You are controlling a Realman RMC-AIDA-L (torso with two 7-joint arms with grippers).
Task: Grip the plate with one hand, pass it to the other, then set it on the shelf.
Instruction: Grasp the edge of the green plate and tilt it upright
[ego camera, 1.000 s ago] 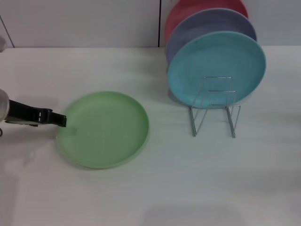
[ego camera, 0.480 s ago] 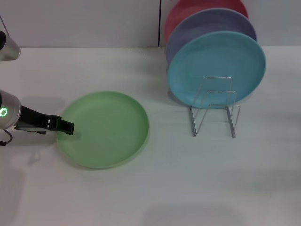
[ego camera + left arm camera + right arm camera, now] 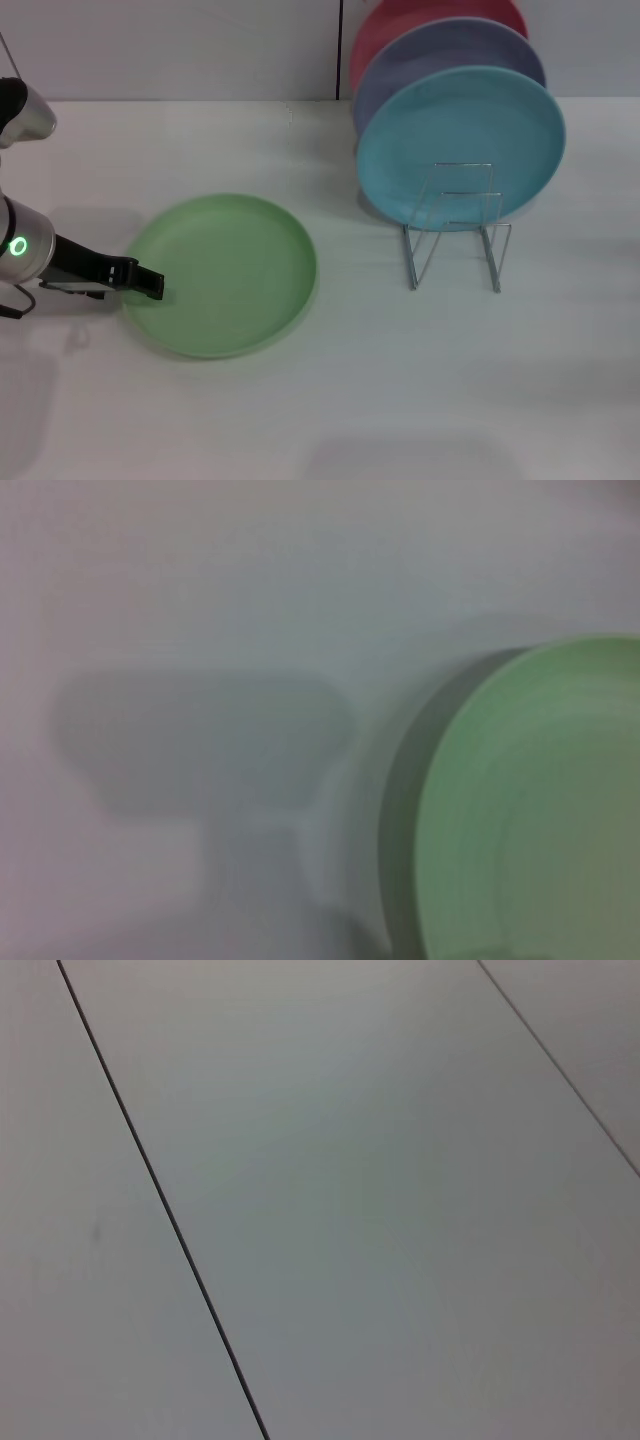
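The light-green plate (image 3: 220,273) lies flat on the white table (image 3: 400,400), left of centre in the head view. My left gripper (image 3: 148,284) reaches in from the left, low over the table, with its black tip at the plate's near-left rim. The left wrist view shows the plate's edge (image 3: 530,810) and the gripper's shadow on the table. The silver wire shelf (image 3: 455,225) stands to the right of the plate. My right gripper is out of view; its wrist camera shows only pale panels.
A turquoise plate (image 3: 460,145) stands upright in the wire shelf, with a purple plate (image 3: 440,55) and a red plate (image 3: 400,25) behind it. A wall runs along the table's back edge.
My left gripper has slid toward the table's front and slightly right along the green plate's left rim. The plate has stayed where it was.
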